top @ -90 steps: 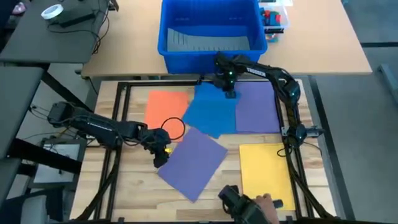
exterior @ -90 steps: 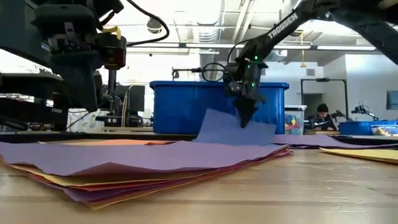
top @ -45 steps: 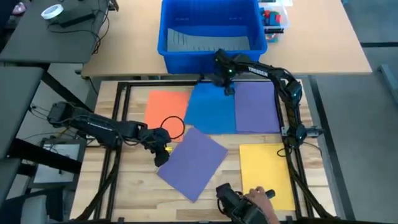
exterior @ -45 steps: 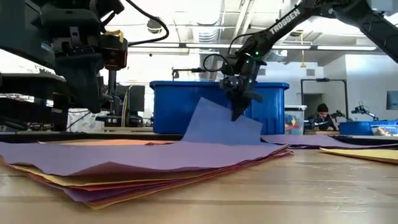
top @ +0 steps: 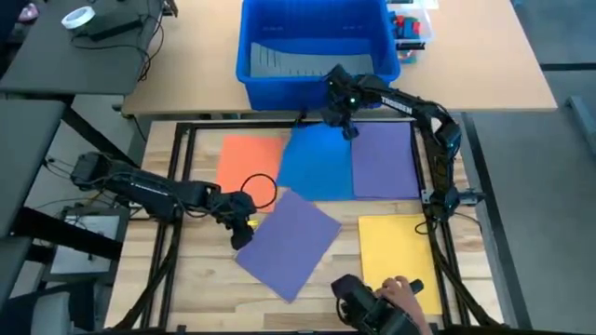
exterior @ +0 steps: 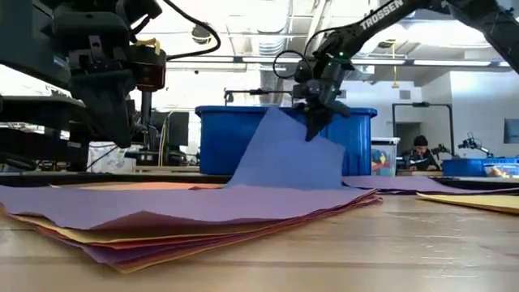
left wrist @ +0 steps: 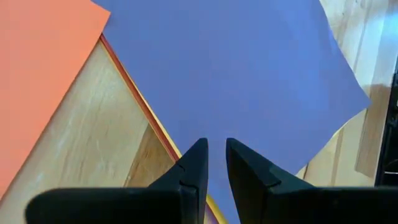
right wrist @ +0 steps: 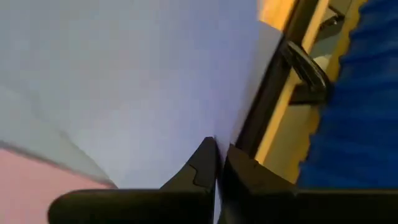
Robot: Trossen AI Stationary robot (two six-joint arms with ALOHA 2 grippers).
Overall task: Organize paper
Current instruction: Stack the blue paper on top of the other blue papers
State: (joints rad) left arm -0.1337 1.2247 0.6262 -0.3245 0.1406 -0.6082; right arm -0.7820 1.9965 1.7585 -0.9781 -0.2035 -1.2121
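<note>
right gripper [top: 348, 128] pinches blue sheet [top: 315, 163] at its 12 o'clock edge, lifted.
left gripper [top: 244, 233], jaws slightly apart, empty, at purple stack's [top: 289, 240] 9 o'clock.

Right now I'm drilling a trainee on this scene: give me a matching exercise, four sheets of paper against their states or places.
Things:
1. blue sheet
2. orange sheet
3. yellow sheet
4. top purple sheet of the stack

States:
A. flat, alone near the table's front right
B. far edge lifted by the right gripper
C. beside the left gripper
D. flat, left of the blue one

Pairs: 1-B, 2-D, 3-A, 4-C
</note>
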